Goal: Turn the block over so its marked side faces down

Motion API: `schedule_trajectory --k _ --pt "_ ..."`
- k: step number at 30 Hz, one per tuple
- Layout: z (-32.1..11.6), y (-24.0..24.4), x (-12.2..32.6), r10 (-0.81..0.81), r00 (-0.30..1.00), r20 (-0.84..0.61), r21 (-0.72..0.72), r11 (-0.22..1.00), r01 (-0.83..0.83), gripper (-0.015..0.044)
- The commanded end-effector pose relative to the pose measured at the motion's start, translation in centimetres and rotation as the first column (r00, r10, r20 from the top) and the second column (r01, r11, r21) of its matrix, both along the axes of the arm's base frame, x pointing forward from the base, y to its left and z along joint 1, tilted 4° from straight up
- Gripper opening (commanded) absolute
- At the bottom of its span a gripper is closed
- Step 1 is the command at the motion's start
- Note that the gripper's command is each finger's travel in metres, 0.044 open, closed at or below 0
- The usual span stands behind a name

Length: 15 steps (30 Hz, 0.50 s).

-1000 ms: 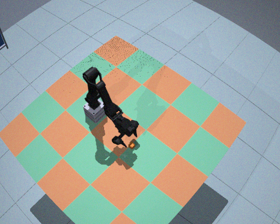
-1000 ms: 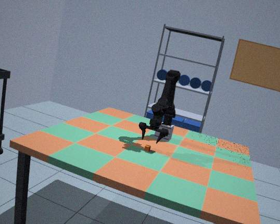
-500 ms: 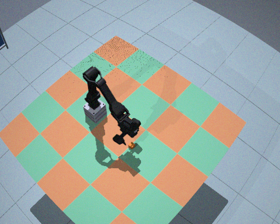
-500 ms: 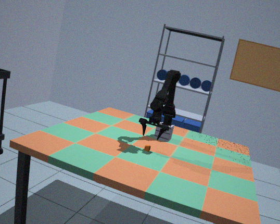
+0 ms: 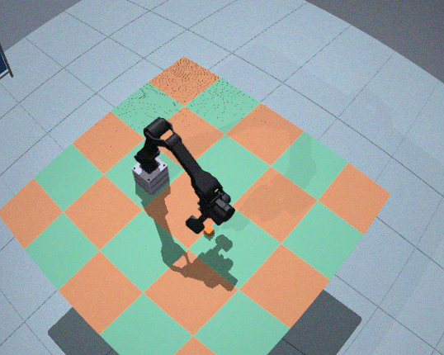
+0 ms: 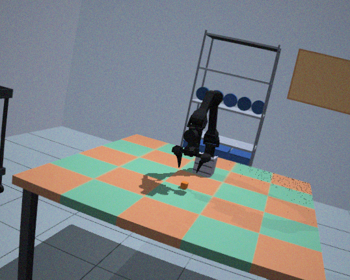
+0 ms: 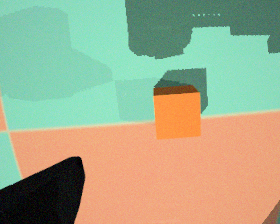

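No words, numbers, labels or signs can be read anywhere in these pictures. Nothing is written on the table, the block, the arm, the shelf or the wall board.

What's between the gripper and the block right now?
Nothing solid. In the exterior view the open gripper hangs above the orange block, which sits alone on the table. Only air and the arm's shadow separate them.
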<state>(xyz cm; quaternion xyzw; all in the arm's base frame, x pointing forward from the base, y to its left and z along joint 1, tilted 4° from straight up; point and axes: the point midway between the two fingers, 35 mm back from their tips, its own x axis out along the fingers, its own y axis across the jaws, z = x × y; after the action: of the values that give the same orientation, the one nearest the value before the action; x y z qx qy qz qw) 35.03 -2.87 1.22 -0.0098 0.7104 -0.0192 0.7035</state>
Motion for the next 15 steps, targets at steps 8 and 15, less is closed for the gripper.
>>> schedule_trajectory --k 8,15 --pt "-4.2 -0.2 -0.3 -0.005 1.0 -0.016 -0.004 1.0 0.005 0.044" --pt "-5.4 -0.3 -0.4 -0.005 1.0 -0.016 -0.005 1.0 0.005 0.044"
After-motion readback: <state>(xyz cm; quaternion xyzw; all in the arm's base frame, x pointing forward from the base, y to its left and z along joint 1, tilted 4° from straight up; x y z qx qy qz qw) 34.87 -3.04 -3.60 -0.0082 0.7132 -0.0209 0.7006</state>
